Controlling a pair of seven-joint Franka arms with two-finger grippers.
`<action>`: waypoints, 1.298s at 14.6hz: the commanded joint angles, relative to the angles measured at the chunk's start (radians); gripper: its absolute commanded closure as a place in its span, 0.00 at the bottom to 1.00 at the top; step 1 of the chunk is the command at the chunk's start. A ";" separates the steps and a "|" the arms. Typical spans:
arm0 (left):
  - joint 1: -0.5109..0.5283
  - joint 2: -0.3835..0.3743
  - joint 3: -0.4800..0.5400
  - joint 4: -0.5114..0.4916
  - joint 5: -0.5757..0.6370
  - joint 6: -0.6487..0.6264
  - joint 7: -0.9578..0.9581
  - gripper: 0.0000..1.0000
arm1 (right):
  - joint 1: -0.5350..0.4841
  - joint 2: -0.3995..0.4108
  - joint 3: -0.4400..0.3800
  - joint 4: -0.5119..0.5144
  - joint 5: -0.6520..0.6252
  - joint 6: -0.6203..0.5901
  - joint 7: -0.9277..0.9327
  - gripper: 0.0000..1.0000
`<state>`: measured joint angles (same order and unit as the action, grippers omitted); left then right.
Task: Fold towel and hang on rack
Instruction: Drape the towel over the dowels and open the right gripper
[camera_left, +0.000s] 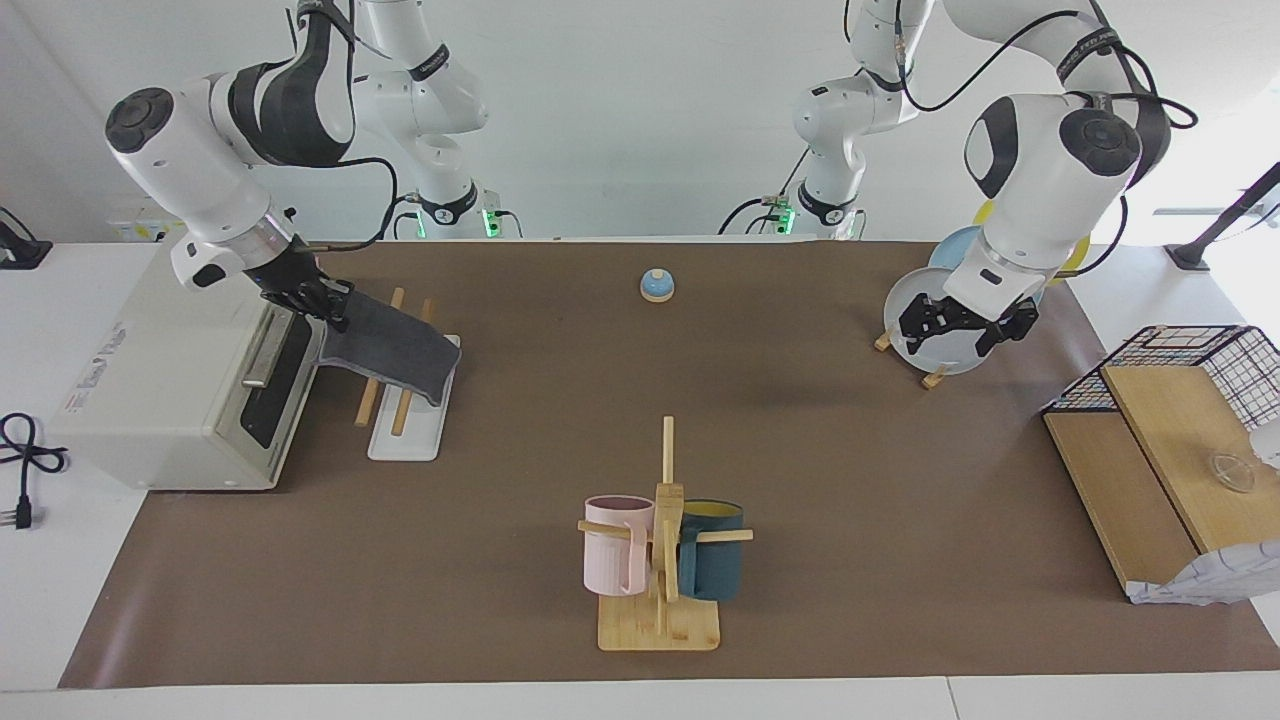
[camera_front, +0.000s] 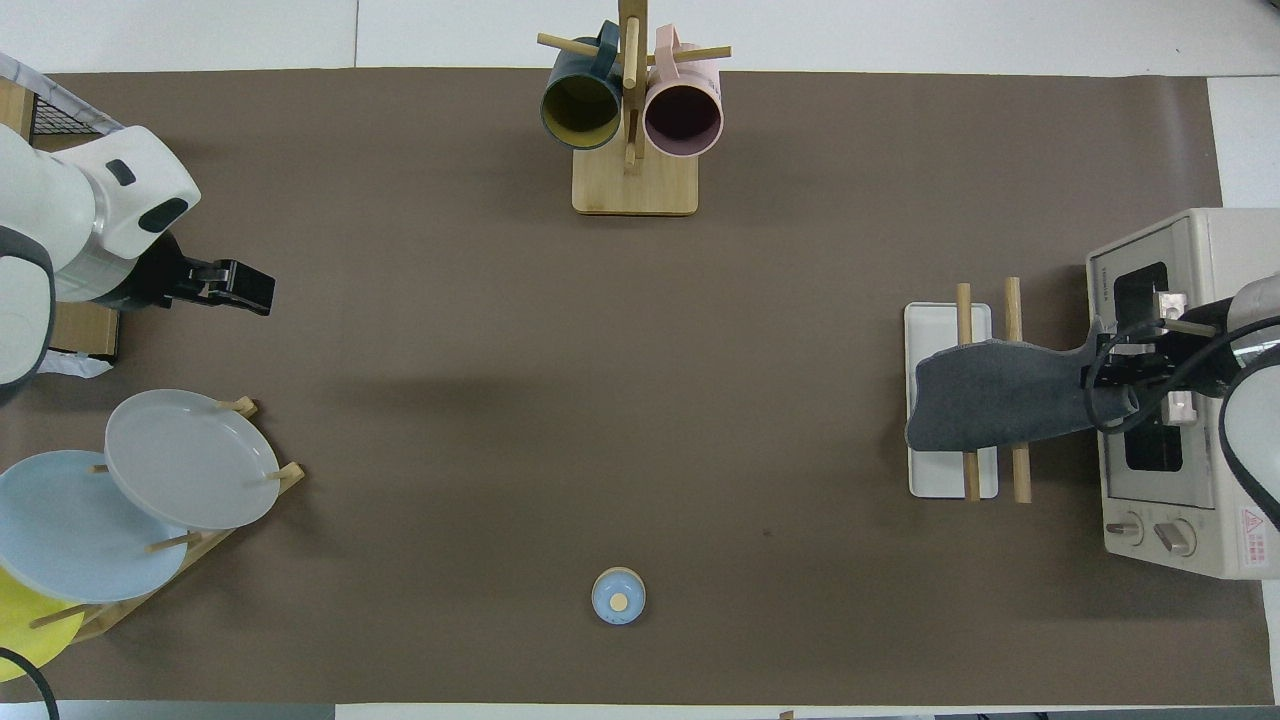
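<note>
The towel (camera_left: 395, 345) shows its dark grey face and lies across both wooden rods of the rack (camera_left: 405, 440), its free end drooping toward the white base. My right gripper (camera_left: 318, 298) is shut on the towel's other end, between the rack and the toaster oven. In the overhead view the towel (camera_front: 1000, 395) spans the rack (camera_front: 935, 320) and the right gripper (camera_front: 1110, 385) pinches it over the oven's edge. My left gripper (camera_left: 965, 325) is open and empty, raised beside the plate stand; it also shows in the overhead view (camera_front: 245, 288).
A toaster oven (camera_left: 180, 400) stands beside the rack at the right arm's end. A mug tree (camera_left: 660, 560) with pink and teal mugs stands farther out at mid-table. A small blue bell (camera_left: 657, 285) sits near the robots. A plate stand (camera_left: 940, 350) and a wire basket (camera_left: 1200, 365) are at the left arm's end.
</note>
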<state>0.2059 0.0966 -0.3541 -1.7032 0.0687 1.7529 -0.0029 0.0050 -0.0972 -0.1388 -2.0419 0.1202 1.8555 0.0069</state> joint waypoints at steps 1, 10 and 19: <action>-0.005 0.026 -0.005 0.066 0.055 -0.070 0.011 0.00 | -0.016 -0.042 0.010 -0.075 -0.054 0.056 -0.051 1.00; -0.150 -0.023 0.145 0.046 0.008 -0.081 -0.012 0.00 | -0.042 -0.055 0.011 -0.127 -0.070 0.100 -0.082 0.89; -0.330 -0.086 0.339 -0.052 -0.095 -0.027 -0.015 0.00 | -0.033 -0.027 0.013 -0.014 -0.089 0.051 -0.087 0.00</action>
<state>-0.1024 0.0502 -0.0402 -1.6956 -0.0082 1.6927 -0.0088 -0.0193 -0.1244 -0.1335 -2.0962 0.0508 1.9395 -0.0530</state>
